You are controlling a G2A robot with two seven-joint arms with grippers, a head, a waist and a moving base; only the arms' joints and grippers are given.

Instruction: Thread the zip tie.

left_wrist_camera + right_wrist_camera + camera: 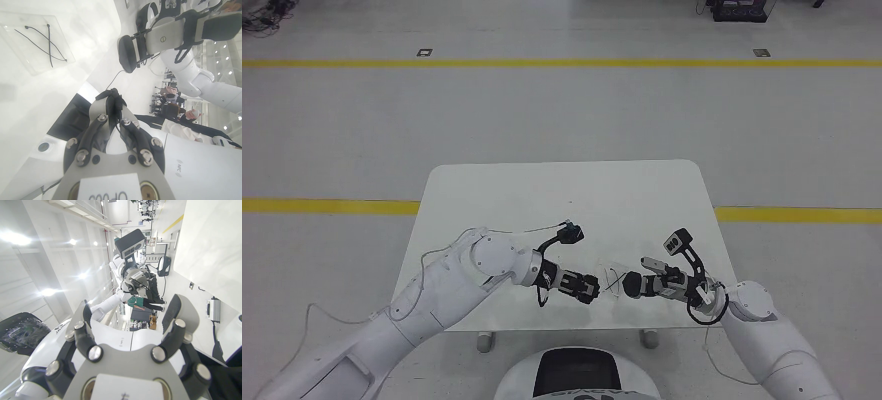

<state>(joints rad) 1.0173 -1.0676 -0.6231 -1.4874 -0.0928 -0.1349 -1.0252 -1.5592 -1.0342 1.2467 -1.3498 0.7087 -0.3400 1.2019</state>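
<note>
left claw (pixel 113 96): white label (pixel 109 186) on the base plate, carrying a short run of dark characters. it sits upside down and the frame edge cuts it. the right wrist view shows it whole, one short line of print.
right claw (pixel 130 308): white tag (pixel 125 386) on the base plate, one small dark mark, rest cut off.
wall posters (pixel 152 241) far behind: print too small to read.

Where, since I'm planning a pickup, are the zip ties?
In the top view the zip ties lie crossed on a clear tray, between the left tool and the right tool.
</note>
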